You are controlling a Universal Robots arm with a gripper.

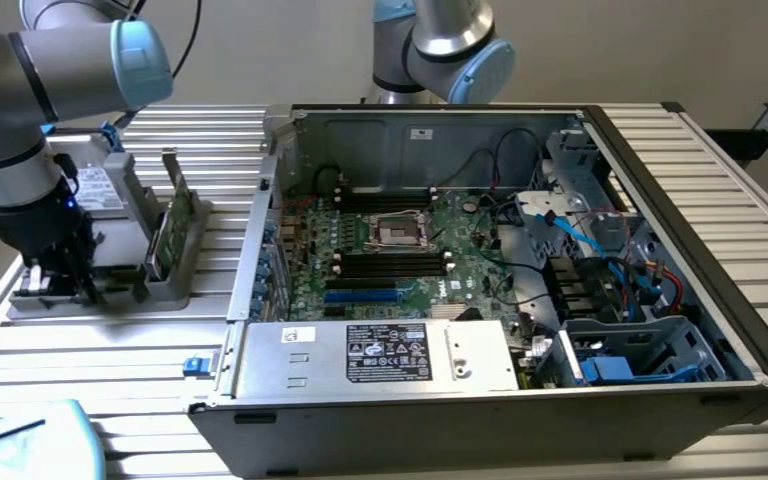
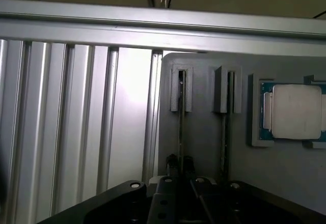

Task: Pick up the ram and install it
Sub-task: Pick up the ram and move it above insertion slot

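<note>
Fingers (image 2: pixel 172 164) clenched on the ram (image 2: pixel 181 113), which stands on edge between them in the grey holder (image 2: pixel 204 142), on the worktop (image 1: pixel 77 350) at the exterior view's left, near the open computer case (image 1: pixel 491 430).

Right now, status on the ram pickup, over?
Pincer shut on the ram. Ram upright in gray holder slot, not lifted. No obstruction seen.

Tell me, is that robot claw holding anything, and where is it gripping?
The gripper appears pinched on the ram, gripping its narrow upper edge while it stands in the gray holder.
</note>
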